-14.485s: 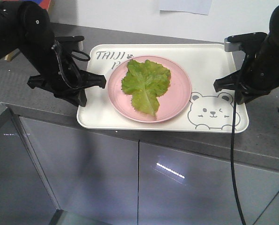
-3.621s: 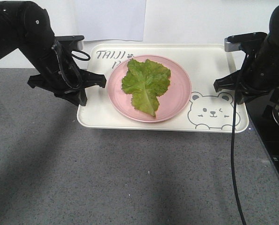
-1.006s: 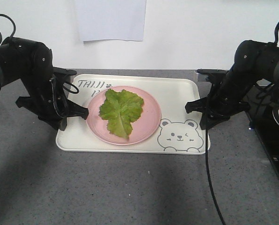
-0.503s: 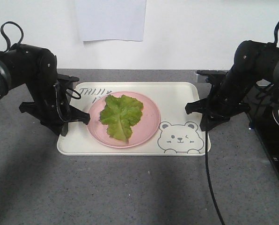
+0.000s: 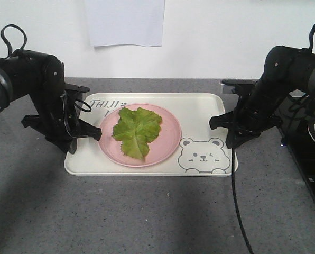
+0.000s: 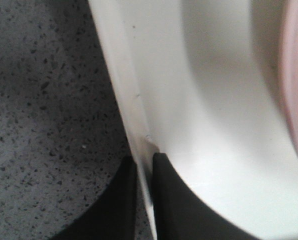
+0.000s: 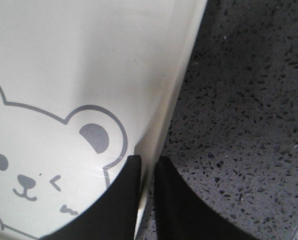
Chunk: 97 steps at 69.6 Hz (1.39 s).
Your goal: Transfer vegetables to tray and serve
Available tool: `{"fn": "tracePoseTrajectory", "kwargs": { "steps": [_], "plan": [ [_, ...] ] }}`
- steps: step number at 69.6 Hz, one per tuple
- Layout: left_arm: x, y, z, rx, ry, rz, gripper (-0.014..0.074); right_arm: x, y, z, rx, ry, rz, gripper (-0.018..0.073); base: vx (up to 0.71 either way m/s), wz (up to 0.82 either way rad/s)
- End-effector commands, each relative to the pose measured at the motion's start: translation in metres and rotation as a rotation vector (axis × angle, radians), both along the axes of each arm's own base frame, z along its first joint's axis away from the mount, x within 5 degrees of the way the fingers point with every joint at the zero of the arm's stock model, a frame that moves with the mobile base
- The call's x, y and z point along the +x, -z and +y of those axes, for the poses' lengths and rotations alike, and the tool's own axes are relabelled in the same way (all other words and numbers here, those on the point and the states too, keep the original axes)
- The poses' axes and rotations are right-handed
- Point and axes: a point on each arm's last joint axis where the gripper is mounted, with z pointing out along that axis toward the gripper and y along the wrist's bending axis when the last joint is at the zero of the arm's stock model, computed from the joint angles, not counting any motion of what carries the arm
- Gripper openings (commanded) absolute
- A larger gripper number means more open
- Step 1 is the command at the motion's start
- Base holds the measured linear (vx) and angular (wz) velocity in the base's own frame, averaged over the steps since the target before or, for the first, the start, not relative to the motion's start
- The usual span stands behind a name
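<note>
The cream tray (image 5: 200, 108) with the bear drawing lies on the grey counter. A round pink plate (image 5: 168, 138) sits on it, and the green lettuce leaf (image 5: 136, 130) lies on the plate. My left gripper (image 5: 72, 142) is shut on the tray's left rim; the left wrist view shows its jaws pinching the rim (image 6: 120, 90). My right gripper (image 5: 230, 138) is shut on the tray's right rim; the right wrist view shows its jaws pinching the rim (image 7: 181, 70) beside the bear's ear.
The speckled grey counter (image 5: 147, 211) stretches in front of the tray. A white wall with a paper sheet (image 5: 124, 22) stands behind. A black appliance surface (image 5: 311, 174) lies at the right edge. A black cable (image 5: 234, 196) hangs from the right arm.
Earlier the tray was held higher, above a counter edge; it has come down onto the grey counter. In the last half second nothing has visibly moved.
</note>
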Motion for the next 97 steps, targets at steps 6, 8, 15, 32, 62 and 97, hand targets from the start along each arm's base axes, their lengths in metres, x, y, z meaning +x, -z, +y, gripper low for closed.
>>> {"fn": "tracePoseTrajectory", "kwargs": {
  "steps": [6, 8, 15, 32, 62, 97],
  "plan": [
    [-0.001, -0.024, 0.0, 0.004, 0.056, -0.077, 0.0, -0.002, -0.034, 0.004, 0.028, -0.04, -0.12, 0.0163, 0.0, 0.0],
    [-0.001, -0.024, 0.0, 0.004, 0.056, -0.077, 0.0001, -0.002, -0.034, 0.004, 0.028, -0.04, -0.12, 0.0181, 0.0, 0.0],
    [-0.001, -0.024, 0.0, 0.004, 0.056, -0.077, 0.0011, -0.002, -0.034, 0.004, 0.027, -0.042, -0.121, 0.0263, 0.0, 0.0],
    [-0.001, -0.025, 0.0, 0.003, 0.056, -0.079, 0.0058, -0.001, -0.034, 0.004, 0.022, -0.046, -0.128, 0.0419, 0.0, 0.0],
    [-0.003, -0.025, 0.001, 0.012, 0.05, -0.061, 0.0268, -0.001, -0.036, 0.003, 0.025, -0.028, -0.137, 0.0435, 0.0, 0.0],
    [-0.007, -0.042, 0.003, 0.014, 0.052, -0.11, 0.0316, -0.01, -0.09, -0.004, -0.003, -0.001, -0.31, 0.0428, 0.0, 0.0]
  ]
}}
